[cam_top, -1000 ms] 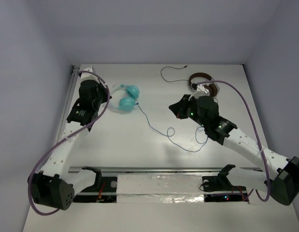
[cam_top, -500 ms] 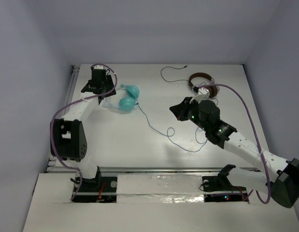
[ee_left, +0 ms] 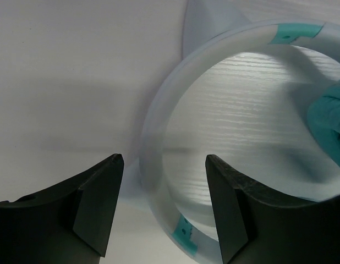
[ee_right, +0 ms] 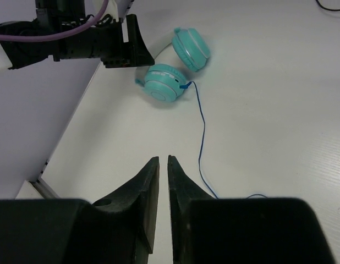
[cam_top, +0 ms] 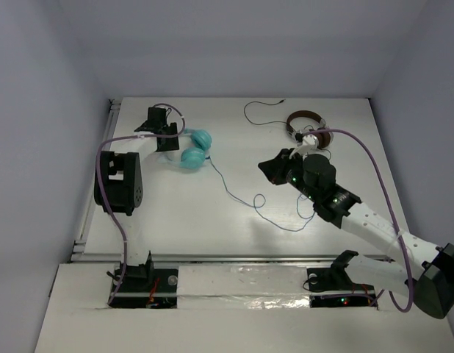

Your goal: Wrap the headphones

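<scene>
The headphones lie at the back left of the table, two teal ear cups side by side. My left gripper hovers over their pale headband, open wide, and the band's curve runs between the two fingers without touching them. One teal cup shows at the right edge of that view. The thin blue cable trails from the cups across the table to loose loops near my right arm. My right gripper hangs above the table's middle, jaws a narrow slit apart with nothing between them.
Brown-and-silver headphones sit at the back right, just behind my right arm. Their black cable curls toward the back wall. The table's left edge rail runs close beside the left arm.
The left arm reached forward and down and brought its gripper onto the headband, opening it wide. The right gripper's jaws parted slightly; that arm barely shifted.
</scene>
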